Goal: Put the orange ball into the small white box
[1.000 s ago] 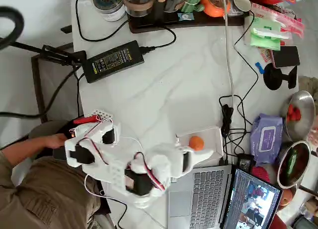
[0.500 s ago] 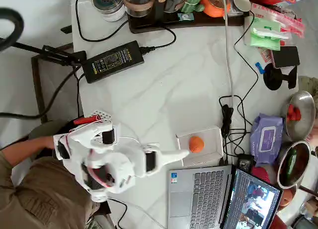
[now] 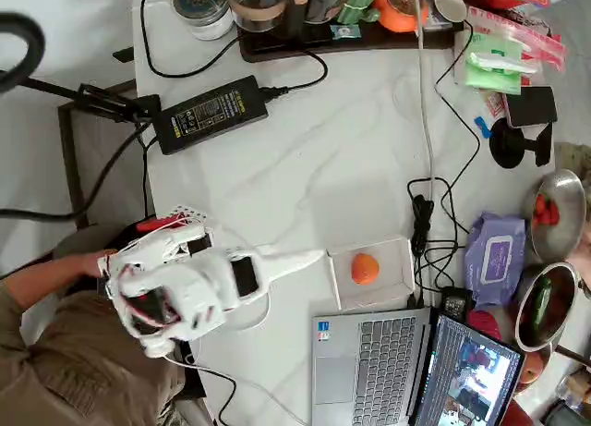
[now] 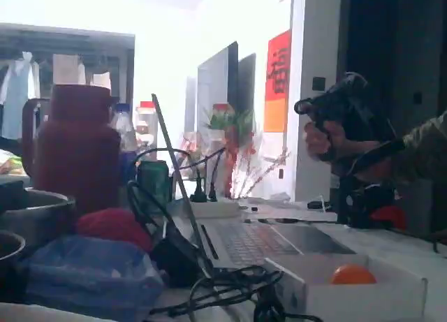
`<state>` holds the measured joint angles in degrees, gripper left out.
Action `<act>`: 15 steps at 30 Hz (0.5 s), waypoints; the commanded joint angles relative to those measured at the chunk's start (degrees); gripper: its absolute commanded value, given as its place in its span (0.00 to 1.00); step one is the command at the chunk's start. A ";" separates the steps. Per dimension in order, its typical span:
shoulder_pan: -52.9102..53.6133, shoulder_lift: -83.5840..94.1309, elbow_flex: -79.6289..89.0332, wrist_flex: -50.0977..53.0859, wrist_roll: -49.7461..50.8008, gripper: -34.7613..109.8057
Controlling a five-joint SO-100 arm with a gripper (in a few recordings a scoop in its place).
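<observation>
Marble table point(image 3: 305, 158): laptop point(image 3: 369, 357) beside small white box point(image 3: 399, 292)

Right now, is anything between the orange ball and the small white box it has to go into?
Nothing: the orange ball already lies inside the small white box. The gripper is beside the box, apart from the ball.

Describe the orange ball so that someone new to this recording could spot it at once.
In the overhead view, find the open laptop at the bottom edge. Just above its keyboard sits the small white box, and the orange ball lies inside it. It is small, plain and stemless, unlike the larger orange fruit among the jars at the top edge.
</observation>
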<state>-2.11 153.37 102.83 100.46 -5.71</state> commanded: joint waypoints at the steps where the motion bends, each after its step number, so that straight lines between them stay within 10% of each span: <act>1: -0.26 1.23 2.11 -2.20 -0.62 0.50; 15: -0.26 1.32 21.62 -20.21 -0.79 0.50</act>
<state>-2.20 153.37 122.78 82.53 -5.71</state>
